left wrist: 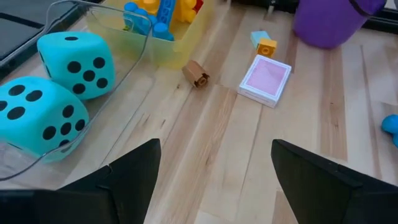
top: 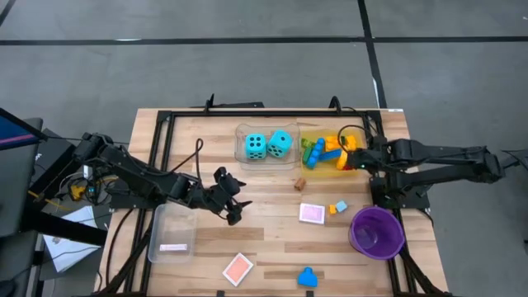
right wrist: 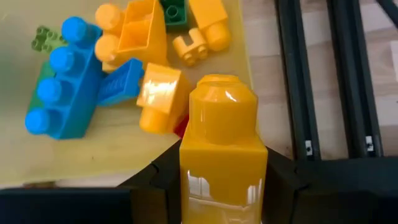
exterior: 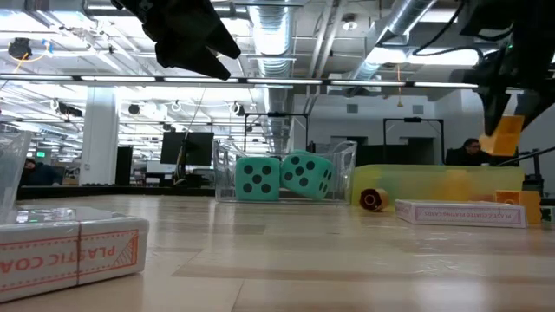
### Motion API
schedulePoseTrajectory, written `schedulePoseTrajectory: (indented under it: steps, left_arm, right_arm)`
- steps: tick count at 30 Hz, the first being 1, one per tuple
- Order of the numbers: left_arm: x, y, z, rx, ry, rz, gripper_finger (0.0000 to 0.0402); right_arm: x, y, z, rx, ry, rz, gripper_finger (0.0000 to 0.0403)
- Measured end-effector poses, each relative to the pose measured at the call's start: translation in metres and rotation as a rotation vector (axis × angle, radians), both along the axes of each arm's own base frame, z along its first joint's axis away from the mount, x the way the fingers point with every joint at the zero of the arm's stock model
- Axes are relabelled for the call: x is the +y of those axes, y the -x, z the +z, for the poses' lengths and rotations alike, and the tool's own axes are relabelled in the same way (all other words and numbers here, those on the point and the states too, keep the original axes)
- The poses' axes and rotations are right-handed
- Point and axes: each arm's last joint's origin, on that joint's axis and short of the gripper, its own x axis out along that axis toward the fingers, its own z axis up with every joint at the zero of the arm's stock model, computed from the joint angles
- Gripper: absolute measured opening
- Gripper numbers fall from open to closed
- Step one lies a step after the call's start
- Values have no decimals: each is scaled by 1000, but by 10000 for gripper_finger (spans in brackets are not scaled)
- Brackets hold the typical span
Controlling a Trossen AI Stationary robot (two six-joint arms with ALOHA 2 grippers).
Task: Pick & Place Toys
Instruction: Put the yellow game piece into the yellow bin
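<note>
right gripper [right wrist: 222, 180] pinching yellow brick [right wrist: 222, 140] over yellow tray [top: 338, 165] | release low, centred | left gripper [top: 235, 206] hanging spread, mid-table

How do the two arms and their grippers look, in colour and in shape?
Both arms are dark, nearly black, built of jointed segments. The left gripper ends in two broad, flat, matte black fingers. The right gripper has the same dark fingers. A thin black cable loops near the left arm.

Open-plan lab: exposed ceiling ducts [exterior: 286, 26]
</note>
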Motion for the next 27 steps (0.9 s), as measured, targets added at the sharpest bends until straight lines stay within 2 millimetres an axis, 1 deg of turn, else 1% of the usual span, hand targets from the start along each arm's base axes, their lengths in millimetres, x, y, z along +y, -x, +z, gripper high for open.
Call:
schedulePoseTrajectory:
  steps: [5,15,20,27]
  left_arm:
    - [1,-1,1,-9,6,6,301]
    - [1,-1,1,-17,10,6,301]
    - [1,-2,2,-26,13,7,301]
    - [1,-2,2,-25,13,7,301]
  right_arm:
    - [-8,-1,-1,4,12,1,138]
    - [-29,-5,-31,8,-3,-37,138]
    - [-34,-2,-34,25,-3,-52,138]
    - [-38,-2,-34,29,-11,-20,138]
